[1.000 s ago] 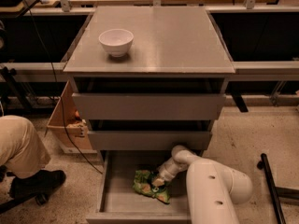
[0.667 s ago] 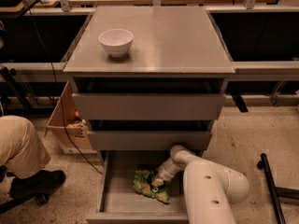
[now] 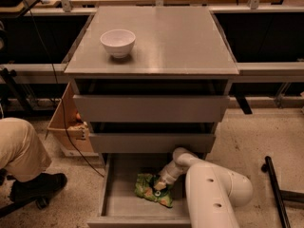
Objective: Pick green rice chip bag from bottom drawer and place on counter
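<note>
The green rice chip bag (image 3: 148, 191) lies crumpled on the floor of the open bottom drawer (image 3: 118, 203), right of its middle. My white arm reaches down into the drawer from the lower right. My gripper (image 3: 159, 184) is right on top of the bag, at its upper right part. The counter (image 3: 166, 37) is the grey slab on top of the cabinet, high above the drawer.
A white bowl (image 3: 118, 42) stands on the counter's left side. Two shut grey drawers (image 3: 151, 109) sit above the open one. A seated person's leg and shoe (image 3: 28, 165) are at the left. A cardboard box (image 3: 66, 127) stands by the cabinet. A dark bar (image 3: 275, 189) lies on the floor at right.
My arm has shifted slightly left and down over the bag. The bag has stayed in place in the drawer.
</note>
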Controlling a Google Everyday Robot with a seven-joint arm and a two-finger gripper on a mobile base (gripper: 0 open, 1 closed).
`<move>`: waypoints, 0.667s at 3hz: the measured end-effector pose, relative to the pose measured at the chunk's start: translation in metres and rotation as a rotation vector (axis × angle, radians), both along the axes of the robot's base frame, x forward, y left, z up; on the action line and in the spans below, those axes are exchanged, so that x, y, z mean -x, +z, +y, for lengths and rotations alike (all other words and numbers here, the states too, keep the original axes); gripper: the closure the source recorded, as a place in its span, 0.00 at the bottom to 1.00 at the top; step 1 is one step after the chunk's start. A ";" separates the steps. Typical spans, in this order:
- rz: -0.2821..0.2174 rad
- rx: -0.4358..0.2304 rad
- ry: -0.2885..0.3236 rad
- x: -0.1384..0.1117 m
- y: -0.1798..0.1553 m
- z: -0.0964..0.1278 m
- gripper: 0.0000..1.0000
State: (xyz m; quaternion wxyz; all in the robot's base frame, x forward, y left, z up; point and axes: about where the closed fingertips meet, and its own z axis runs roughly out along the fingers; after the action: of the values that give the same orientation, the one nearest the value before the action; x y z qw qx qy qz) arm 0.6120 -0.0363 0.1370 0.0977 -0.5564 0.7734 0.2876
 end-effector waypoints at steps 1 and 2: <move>0.000 0.000 0.000 0.000 0.002 0.000 0.63; -0.078 -0.022 -0.002 -0.004 0.027 -0.004 0.86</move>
State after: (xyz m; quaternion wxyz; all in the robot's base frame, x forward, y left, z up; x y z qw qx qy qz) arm 0.6161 -0.0404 0.1639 0.1342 -0.5650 0.7664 0.2744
